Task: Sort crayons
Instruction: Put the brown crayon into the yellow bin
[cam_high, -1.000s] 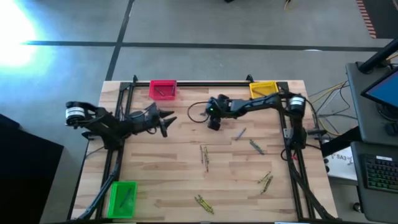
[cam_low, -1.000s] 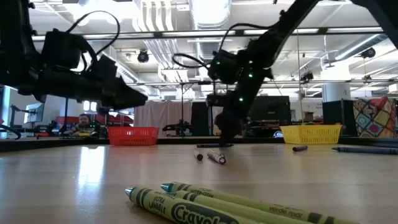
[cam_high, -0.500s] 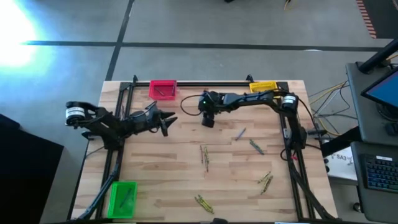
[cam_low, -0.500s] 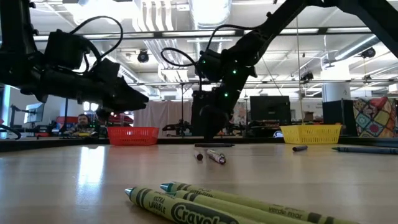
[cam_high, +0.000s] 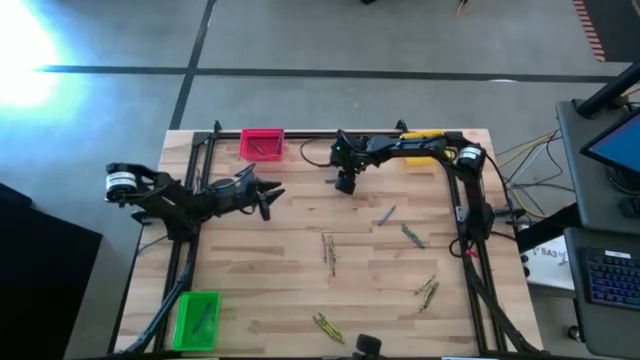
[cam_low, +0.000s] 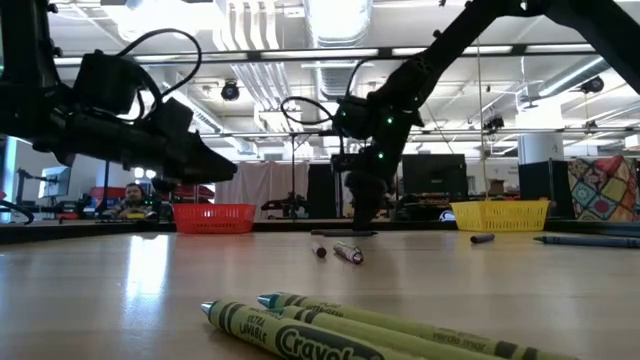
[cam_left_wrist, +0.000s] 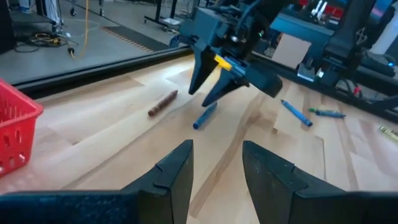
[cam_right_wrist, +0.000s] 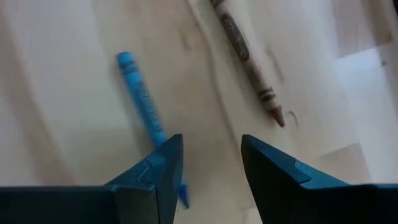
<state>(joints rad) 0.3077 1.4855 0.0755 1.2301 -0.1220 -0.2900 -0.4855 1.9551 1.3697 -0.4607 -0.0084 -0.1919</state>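
Crayons, one blue (cam_right_wrist: 142, 93) and one brown (cam_right_wrist: 245, 59), lie just below the right gripper's (cam_right_wrist: 208, 180) open, empty jaws.

Three plastic bins stand on the wooden bench (cam_high: 250, 270): one pink bin (cam_high: 262, 132) and one yellow bin (cam_high: 425, 135) along the far edge, and one green bin (cam_high: 181, 320) at the near left corner. Two small crayons lie in the pink bin.

Loose on the bench are:
- one blue wax crayon (cam_right_wrist: 142, 93) and one brown wax crayon (cam_right_wrist: 245, 59) near the far edge
- one second blue crayon (cam_high: 386, 214) and one dark green crayon (cam_high: 411, 235) toward the right edge
- two brownish crayons (cam_high: 329, 250) mid-bench
- two bunches of olive-yellow crayons, the right-edge bunch (cam_high: 428, 290) and the near-edge bunch (cam_high: 326, 326), with at least two in each

There are two dark arms, the left arm (cam_high: 190, 200) and the right arm (cam_high: 410, 152).
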